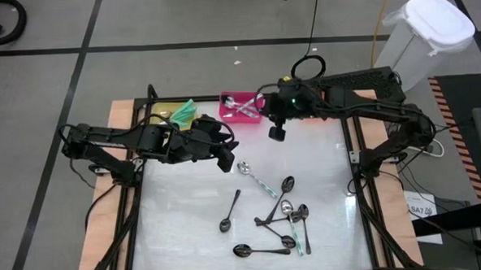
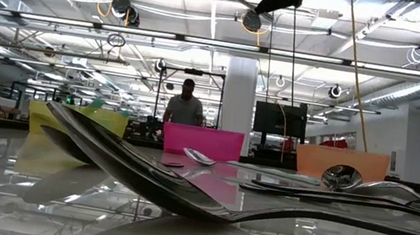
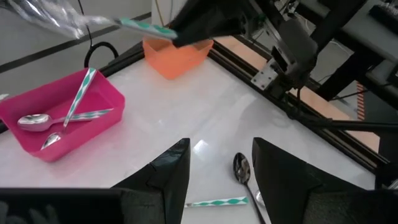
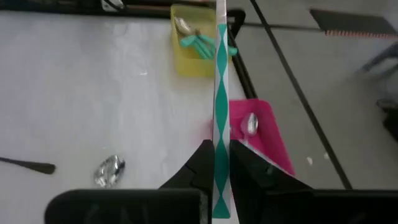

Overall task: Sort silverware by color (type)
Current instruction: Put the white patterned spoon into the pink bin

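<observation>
**Carrying a stripy spoon to the pink bin**

We are holding one spoon up in the air with our right pincer (image 4: 221, 163). Its two fingers are pressed tight on the teal-and-white striped spoon (image 4: 221, 93), gripping the handle. We are hovering by the far edge of the surface (image 1: 323, 168), just beside the pink bin (image 1: 241, 106). That bin is already holding spoons with the same stripy handles, so we think this one belongs there too.

Our left pincer (image 3: 214, 163) is spread apart and holding nothing. It is waiting over the left middle of the surface, near another striped spoon (image 1: 257, 177) lying flat.

The yellow bin (image 1: 168, 114) is sitting in the far left corner with green-handled things inside. The orange bin (image 3: 176, 55) is sitting farther right along the far edge.

Many spoons are still waiting in a heap (image 1: 281, 219) near the front edge, some shiny and some dark.

Next, we think we need to move right over the pink bin, go lower, and then let go so the spoon is falling inside and not on the rim.
</observation>
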`<state>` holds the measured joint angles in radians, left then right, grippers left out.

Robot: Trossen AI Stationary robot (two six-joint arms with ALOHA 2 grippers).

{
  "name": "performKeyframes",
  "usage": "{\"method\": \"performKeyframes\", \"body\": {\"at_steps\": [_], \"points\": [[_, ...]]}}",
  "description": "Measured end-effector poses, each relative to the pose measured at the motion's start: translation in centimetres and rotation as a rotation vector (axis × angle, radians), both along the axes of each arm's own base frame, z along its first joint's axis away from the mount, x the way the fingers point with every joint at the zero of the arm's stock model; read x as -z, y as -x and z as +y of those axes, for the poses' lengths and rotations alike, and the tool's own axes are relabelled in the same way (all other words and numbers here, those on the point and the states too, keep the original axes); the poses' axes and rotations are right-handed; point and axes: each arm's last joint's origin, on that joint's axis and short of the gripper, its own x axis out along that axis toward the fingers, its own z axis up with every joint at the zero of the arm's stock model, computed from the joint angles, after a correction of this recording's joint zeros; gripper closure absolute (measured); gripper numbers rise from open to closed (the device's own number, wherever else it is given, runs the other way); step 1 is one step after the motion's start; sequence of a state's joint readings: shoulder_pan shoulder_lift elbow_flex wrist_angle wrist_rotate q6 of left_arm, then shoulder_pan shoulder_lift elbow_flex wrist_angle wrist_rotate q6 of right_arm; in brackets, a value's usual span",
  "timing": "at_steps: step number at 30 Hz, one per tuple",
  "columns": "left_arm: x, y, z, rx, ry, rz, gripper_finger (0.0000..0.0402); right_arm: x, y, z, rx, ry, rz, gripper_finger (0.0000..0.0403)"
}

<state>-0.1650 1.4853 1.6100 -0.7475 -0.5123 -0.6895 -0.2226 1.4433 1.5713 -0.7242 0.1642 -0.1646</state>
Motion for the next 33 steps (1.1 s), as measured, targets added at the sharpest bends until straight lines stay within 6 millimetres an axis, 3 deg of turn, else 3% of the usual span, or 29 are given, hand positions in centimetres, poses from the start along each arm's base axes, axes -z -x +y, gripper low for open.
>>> {"method": "performKeyframes", "body": {"at_steps": [16, 23, 33], "points": [[0.0, 0.0, 0.3, -0.022, -0.005, -0.001, 0.0229, -0.3, 0.6, -7.8, -0.046, -0.019, -0.156, 0.0379], [0.0, -0.1, 1.1, -0.046, -0.009, 0.002, 0.0229, 2.5, -1.1, -11.5, -0.045, -0.026, -0.134, 0.0379], [0.0, -0.1, 1.5, -0.056, -0.011, 0.006, 0.0229, 9.6, -3.6, -15.8, -0.028, -0.164, -0.011, 0.0379]]}}
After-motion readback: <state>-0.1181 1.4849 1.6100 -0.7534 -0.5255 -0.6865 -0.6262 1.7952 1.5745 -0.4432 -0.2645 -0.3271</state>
